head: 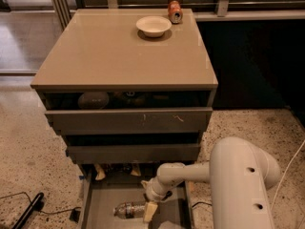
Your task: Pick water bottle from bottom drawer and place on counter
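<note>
The water bottle [127,209] lies on its side on the grey floor of the open bottom drawer [102,203], cap end to the left. My gripper [149,211] reaches down into the drawer from the right, at the bottle's right end. One pale finger [150,212] shows beside the bottle. The counter [119,56] is the broad tan top of the cabinet above.
A white bowl [153,26] and an orange-red soda can [175,11] stand at the counter's back. Two shallower drawers [128,120] above are slightly open with items inside. My white arm [238,180] fills the lower right. A black cable [28,209] lies on the floor at left.
</note>
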Motion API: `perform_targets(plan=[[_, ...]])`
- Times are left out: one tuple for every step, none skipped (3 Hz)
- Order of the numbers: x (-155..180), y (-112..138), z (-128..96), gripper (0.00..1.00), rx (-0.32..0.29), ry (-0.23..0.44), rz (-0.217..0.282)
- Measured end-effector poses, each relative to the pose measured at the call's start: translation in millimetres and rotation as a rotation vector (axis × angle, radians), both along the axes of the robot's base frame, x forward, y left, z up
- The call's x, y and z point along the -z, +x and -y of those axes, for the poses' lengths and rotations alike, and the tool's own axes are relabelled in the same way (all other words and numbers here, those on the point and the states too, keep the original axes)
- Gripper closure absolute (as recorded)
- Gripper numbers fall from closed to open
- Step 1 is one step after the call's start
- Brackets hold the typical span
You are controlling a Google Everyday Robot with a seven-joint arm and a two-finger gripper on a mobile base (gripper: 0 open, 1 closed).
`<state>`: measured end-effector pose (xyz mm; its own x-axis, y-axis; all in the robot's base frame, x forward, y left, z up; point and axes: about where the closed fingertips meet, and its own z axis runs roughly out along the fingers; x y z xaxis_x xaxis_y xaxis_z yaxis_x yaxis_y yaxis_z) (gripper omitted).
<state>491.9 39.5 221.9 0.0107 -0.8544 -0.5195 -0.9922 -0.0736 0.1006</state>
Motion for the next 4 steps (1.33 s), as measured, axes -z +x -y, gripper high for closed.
perform_targets(plan=[[41.0, -3.6, -17.1, 0.00, -0.033, 0.017, -0.046], [41.1, -3.6, -17.1, 0.00, -0.033, 0.017, -0.046], [42.1, -4.8, -17.7, 0.00, -0.023, 0.027, -0.031], [45.1, -0.4, -26.4, 0.00, 0.005, 0.079, 0.052]])
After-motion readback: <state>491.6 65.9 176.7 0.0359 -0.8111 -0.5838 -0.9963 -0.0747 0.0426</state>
